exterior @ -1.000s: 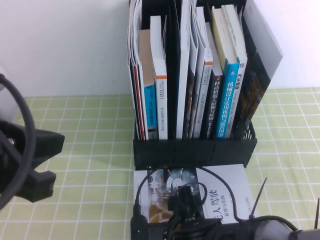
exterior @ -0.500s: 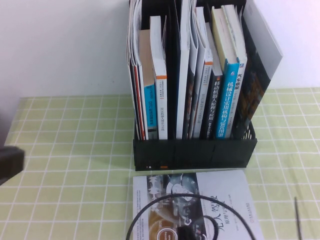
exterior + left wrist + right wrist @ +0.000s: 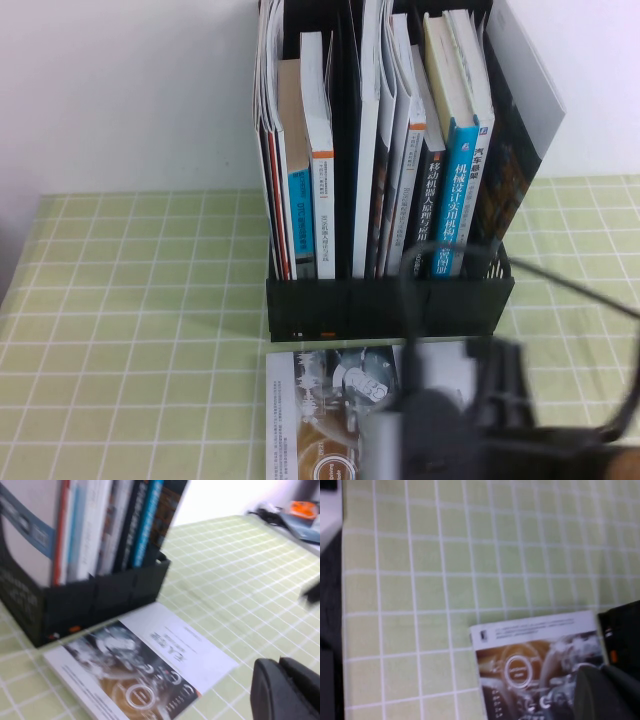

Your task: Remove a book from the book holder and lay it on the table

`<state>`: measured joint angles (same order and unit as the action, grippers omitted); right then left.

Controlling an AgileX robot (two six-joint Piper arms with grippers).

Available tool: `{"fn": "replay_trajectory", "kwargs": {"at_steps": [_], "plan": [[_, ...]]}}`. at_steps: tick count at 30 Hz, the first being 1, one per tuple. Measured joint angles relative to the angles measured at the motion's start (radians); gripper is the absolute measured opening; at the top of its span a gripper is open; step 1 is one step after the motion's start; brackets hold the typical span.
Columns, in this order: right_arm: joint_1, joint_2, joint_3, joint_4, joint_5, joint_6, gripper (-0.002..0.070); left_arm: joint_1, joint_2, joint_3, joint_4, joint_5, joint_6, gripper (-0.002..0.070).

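Observation:
The book [image 3: 330, 405] lies flat on the table [image 3: 140, 330], just in front of the black book holder [image 3: 390, 305], collage side on the left. My right arm [image 3: 480, 420] is blurred and covers the book's right half. In the right wrist view my right gripper [image 3: 602, 669] is shut and empty above the book [image 3: 525, 655], next to the holder [image 3: 625, 630]. My left gripper [image 3: 279, 661] is shut and empty, hovering off the book's [image 3: 145, 660] corner, away from the holder [image 3: 100, 597]. The left arm is outside the high view.
The holder keeps several upright books, among them a bright blue-spined one [image 3: 460, 190] and a white-spined one with an orange mark [image 3: 322, 180]. A white wall stands behind. The table's edge [image 3: 332, 605] shows in the right wrist view. Clutter [image 3: 300, 512] lies beyond the table.
My left arm has left the high view at the left. My right arm rose blurred over the book's right half. The book has moved slightly away from the holder.

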<state>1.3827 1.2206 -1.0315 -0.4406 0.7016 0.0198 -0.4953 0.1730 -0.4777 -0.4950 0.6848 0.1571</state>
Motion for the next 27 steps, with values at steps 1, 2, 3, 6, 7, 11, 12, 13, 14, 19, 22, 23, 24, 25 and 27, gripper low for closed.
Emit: {"fn": "replay_trajectory", "kwargs": {"at_steps": [1, 2, 3, 6, 7, 11, 12, 13, 14, 19, 22, 23, 24, 25, 27], "plan": [[0.000, -0.039, 0.002, 0.000, 0.002, 0.002, 0.0004, 0.000, -0.034, 0.047, -0.038, -0.013, 0.029, -0.0002], [0.000, -0.078, 0.008, -0.002, 0.008, 0.002, 0.0004, 0.000, -0.066, 0.090, -0.069, -0.023, 0.054, -0.0002], [0.000, -0.110, 0.015, -0.008, 0.016, 0.002, 0.0004, 0.000, -0.091, 0.122, -0.087, -0.034, 0.071, -0.0002], [0.000, -0.231, 0.073, -0.055, 0.050, 0.015, 0.0004, 0.000, -0.160, 0.211, -0.114, -0.088, 0.105, -0.0003], [0.000, -0.272, 0.105, -0.073, 0.059, 0.029, 0.0004, 0.000, -0.174, 0.234, -0.115, -0.116, 0.112, -0.0003], [0.000, -0.439, 0.248, -0.146, 0.077, 0.154, 0.0004, 0.000, -0.185, 0.278, -0.125, -0.245, 0.130, -0.0002], [0.000, -0.477, 0.274, -0.168, 0.077, 0.194, 0.0004, 0.000, -0.185, 0.283, -0.127, -0.264, 0.130, -0.0002], [0.000, -0.525, 0.304, -0.200, 0.074, 0.247, 0.0004, 0.000, -0.185, 0.289, -0.127, -0.281, 0.131, -0.0002], [0.000, -0.573, 0.333, -0.237, 0.065, 0.303, 0.0004, 0.000, -0.186, 0.297, -0.129, -0.290, 0.131, -0.0002], [0.000, -0.782, 0.477, -0.470, 0.062, 0.530, 0.0004, 0.000, -0.186, 0.335, -0.129, -0.323, 0.134, -0.0002], [0.000, -0.865, 0.552, -0.558, 0.131, 0.590, 0.0004, 0.000, -0.186, 0.361, -0.134, -0.332, 0.138, -0.0002], [0.000, -0.890, 0.570, -0.573, 0.161, 0.598, 0.0004, 0.000, -0.186, 0.367, -0.137, -0.334, 0.138, -0.0002], [0.000, -0.909, 0.581, -0.583, 0.180, 0.602, 0.0004, 0.000, -0.186, 0.372, -0.141, -0.334, 0.138, -0.0002], [0.000, -0.930, 0.590, -0.583, 0.200, 0.607, 0.0004, 0.000, -0.186, 0.379, -0.145, -0.334, 0.138, -0.0002], [0.000, -0.962, 0.600, -0.577, 0.216, 0.609, 0.0004, 0.000, -0.186, 0.389, -0.147, -0.334, 0.141, -0.0002]]}}
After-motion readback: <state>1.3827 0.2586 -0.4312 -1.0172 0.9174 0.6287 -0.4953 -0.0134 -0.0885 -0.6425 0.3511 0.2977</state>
